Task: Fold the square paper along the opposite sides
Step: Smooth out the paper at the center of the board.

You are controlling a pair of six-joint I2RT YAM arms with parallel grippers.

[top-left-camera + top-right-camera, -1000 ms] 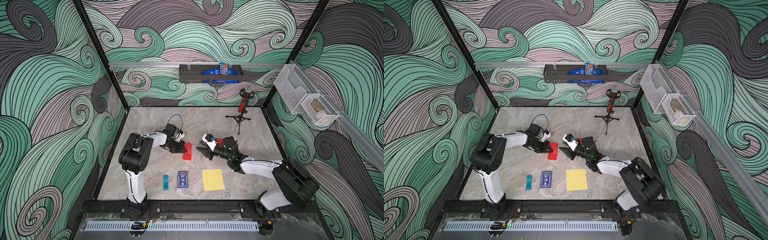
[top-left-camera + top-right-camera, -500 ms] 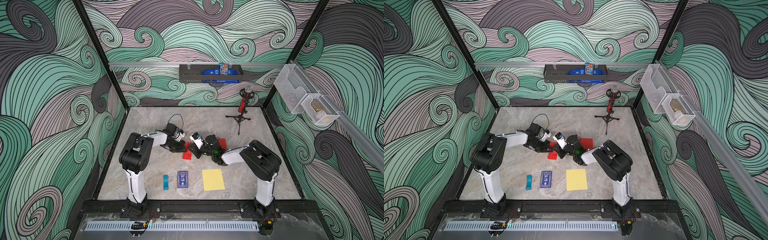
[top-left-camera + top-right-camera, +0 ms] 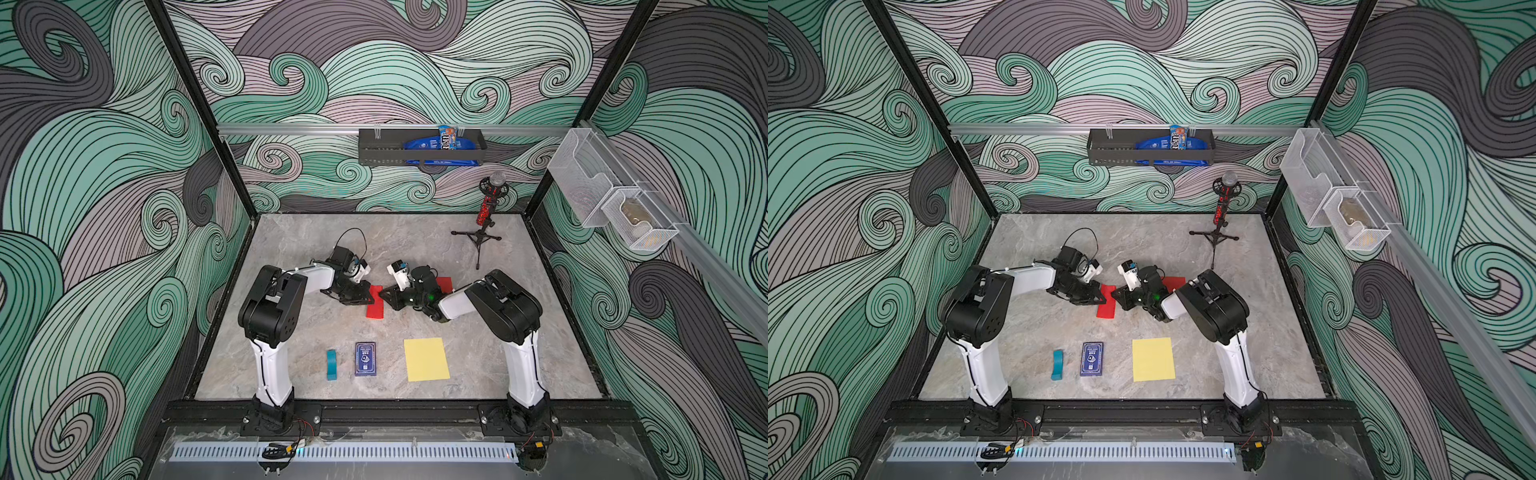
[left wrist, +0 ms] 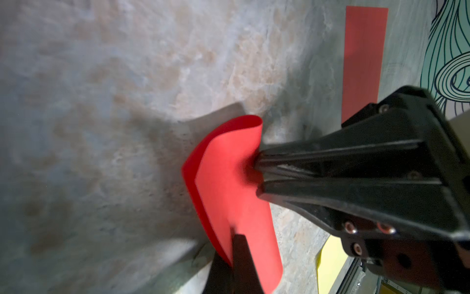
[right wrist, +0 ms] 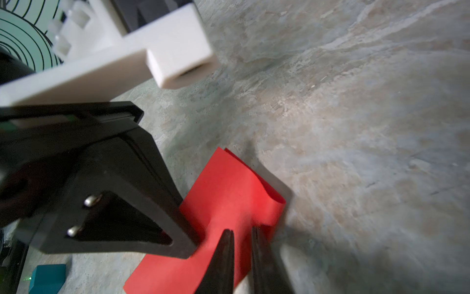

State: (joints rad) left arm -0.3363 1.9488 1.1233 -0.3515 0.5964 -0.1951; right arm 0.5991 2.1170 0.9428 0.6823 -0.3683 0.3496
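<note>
Arriving at red paper: right pincer.

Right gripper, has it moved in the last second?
Yes. The right gripper has come down to the folded red paper.

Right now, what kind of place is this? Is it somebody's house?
Probably a robot practice booth, not a house: a left robot arm and a right robot arm bolted beside a stone-look table, wavy painted walls boxing it in, and a microphone on a stand.
</note>
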